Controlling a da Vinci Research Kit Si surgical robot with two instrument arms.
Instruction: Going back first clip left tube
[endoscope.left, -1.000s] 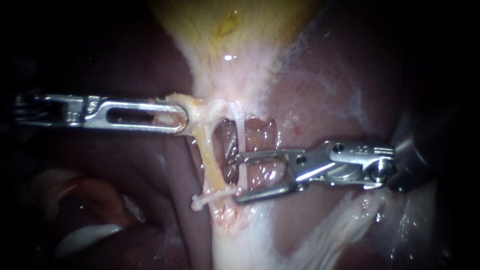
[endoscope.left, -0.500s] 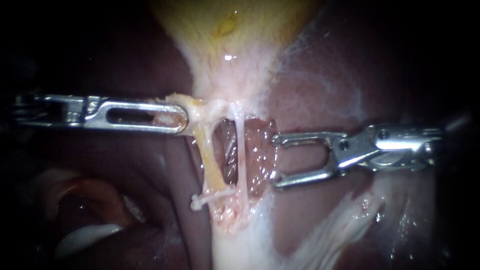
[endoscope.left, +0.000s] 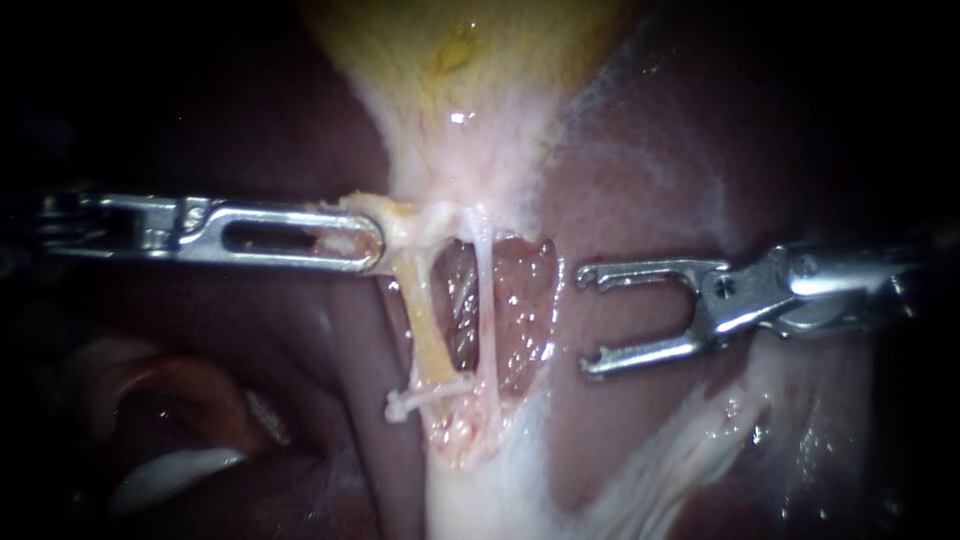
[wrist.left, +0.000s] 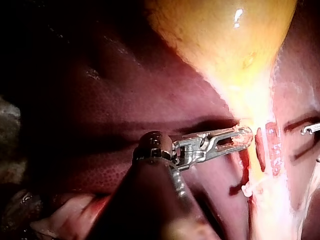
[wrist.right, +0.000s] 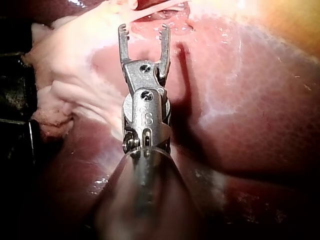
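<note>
Two tubes cross a window below the yellow gallbladder (endoscope.left: 470, 60): a thick yellowish left tube (endoscope.left: 425, 320) and a thin white right tube (endoscope.left: 487, 300). A white clip (endoscope.left: 425, 392) sits across the lower end of the left tube. My left instrument (endoscope.left: 350, 240) is shut on pale tissue at the gallbladder's neck, just left of the tubes. My right instrument (endoscope.left: 590, 322) stands open and empty, apart from the tubes on their right. In the right wrist view its jaws (wrist.right: 144, 32) are spread with nothing between them. The left wrist view shows the left instrument (wrist.left: 235, 141) beside the clip (wrist.left: 247, 189).
Dark red liver (endoscope.left: 650, 170) lies around and behind the window. White stringy tissue (endoscope.left: 690, 450) runs under the right instrument's shaft. Pale folds (endoscope.left: 170, 470) lie at the lower left.
My right instrument has drawn back to the right, away from the tubes, with its jaws still open. The clip stays on the left tube. The left instrument holds its grip.
</note>
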